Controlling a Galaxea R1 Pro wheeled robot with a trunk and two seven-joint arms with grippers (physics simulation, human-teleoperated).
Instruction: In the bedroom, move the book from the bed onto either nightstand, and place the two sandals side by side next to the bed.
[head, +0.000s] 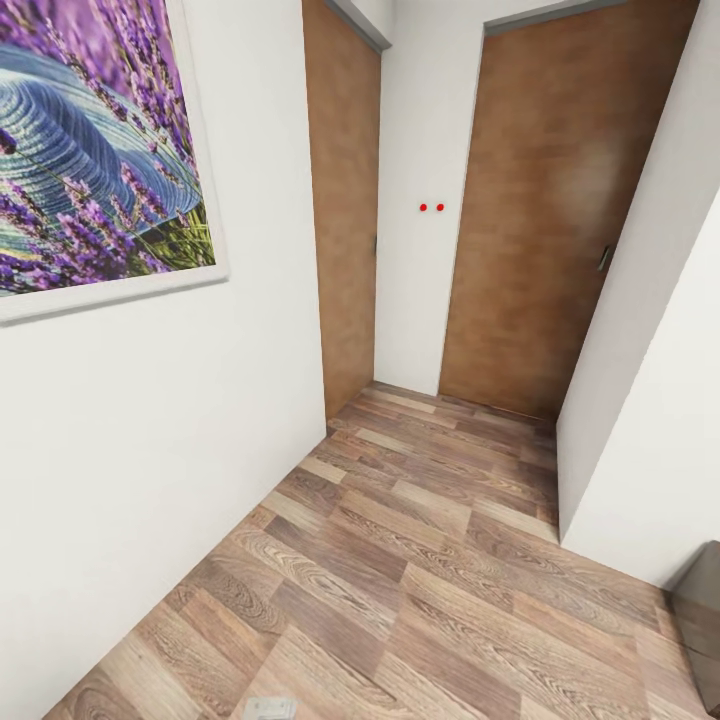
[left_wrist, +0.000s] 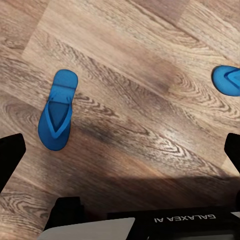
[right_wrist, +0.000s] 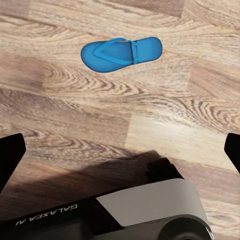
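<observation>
Left gripper (left_wrist: 120, 150) and right gripper (right_wrist: 120, 150) gape wide, empty; blue sandal (left_wrist: 58, 110) at ten o'clock on the floor (left_wrist: 150, 100)

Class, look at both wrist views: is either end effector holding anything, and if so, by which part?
Nothing is held. Both sets of fingers stand wide apart over bare floor, and the sandals lie on it untouched.
</observation>
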